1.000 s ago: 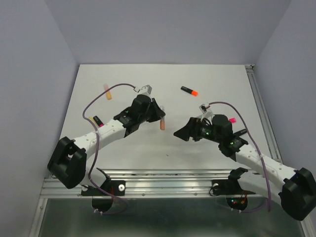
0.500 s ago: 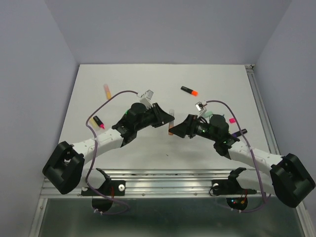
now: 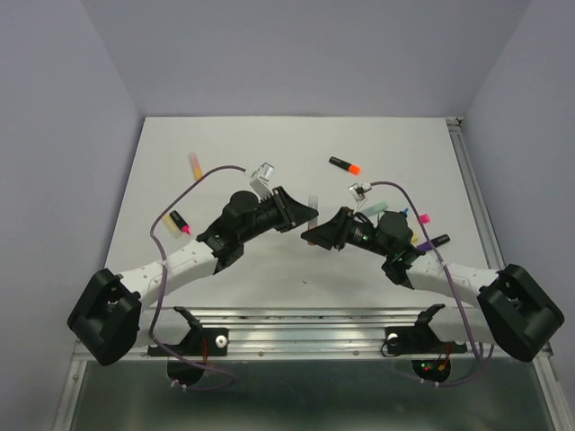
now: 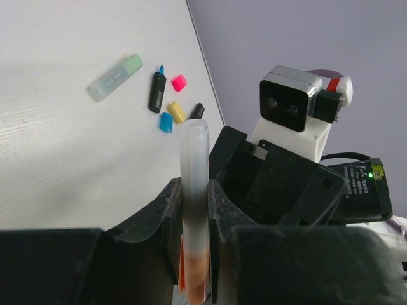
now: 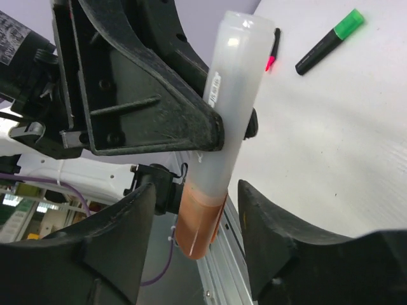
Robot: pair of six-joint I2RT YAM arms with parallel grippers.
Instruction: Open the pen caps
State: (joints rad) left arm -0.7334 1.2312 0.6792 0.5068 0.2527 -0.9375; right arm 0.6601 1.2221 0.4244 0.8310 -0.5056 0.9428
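One highlighter (image 5: 226,108) tight in left claw (image 4: 194,196)

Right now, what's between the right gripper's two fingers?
Right wrist view: the peach plastic cap of the frosted pastel highlighter that the left gripper holds; right gripper open, gaps both sides.

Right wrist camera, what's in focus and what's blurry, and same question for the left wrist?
Right wrist view: the held pastel highlighter is crisp, with a bright highlight near its tip; the right gripper is dark and soft. Left wrist view: the left gripper is a near-black blur, while the loose caps look sharp.
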